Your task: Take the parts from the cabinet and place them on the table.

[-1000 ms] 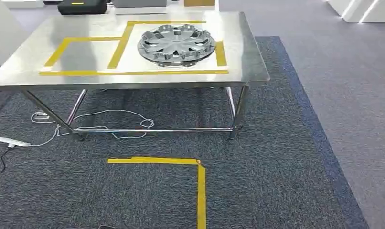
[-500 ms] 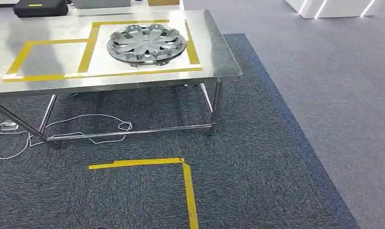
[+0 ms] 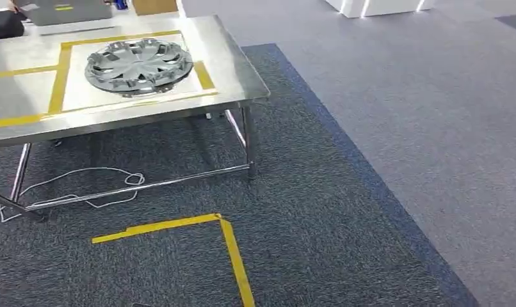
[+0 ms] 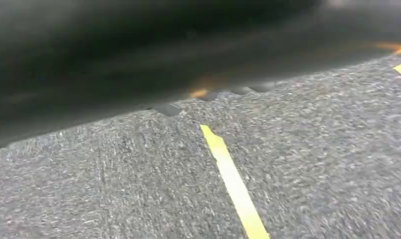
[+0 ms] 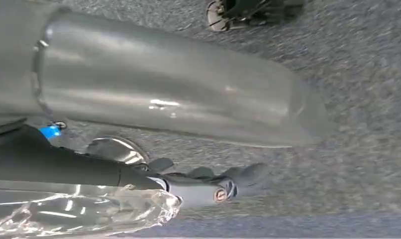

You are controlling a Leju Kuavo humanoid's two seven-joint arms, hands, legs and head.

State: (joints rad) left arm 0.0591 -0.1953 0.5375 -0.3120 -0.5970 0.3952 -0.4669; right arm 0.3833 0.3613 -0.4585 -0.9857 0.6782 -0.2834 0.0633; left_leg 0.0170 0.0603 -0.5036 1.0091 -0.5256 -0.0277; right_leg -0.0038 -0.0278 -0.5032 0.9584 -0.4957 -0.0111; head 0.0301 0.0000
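Note:
A silver hubcap (image 3: 139, 65) lies inside a yellow-taped square on the steel table (image 3: 233, 77), at the upper left of the head view. My right hand (image 5: 188, 149) hangs over the dark carpet, with its thick grey thumb (image 5: 163, 89) and darker fingers (image 5: 223, 181) stretched out and nothing held. In the left wrist view my left hand (image 4: 139, 64) is a dark blur above the carpet, its fingers too smeared to read. The cabinet is out of sight.
Yellow tape (image 3: 233, 256) marks a corner on the dark carpet (image 3: 306, 192) in front of the table. White cables (image 3: 108, 182) lie under the table. Lighter grey floor (image 3: 435, 115) stretches to the right. A black case (image 3: 2, 24) sits at the table's far side.
The whole picture has slid left: the camera has turned to the right. The table and hubcap now sit further left, and more of the grey floor shows.

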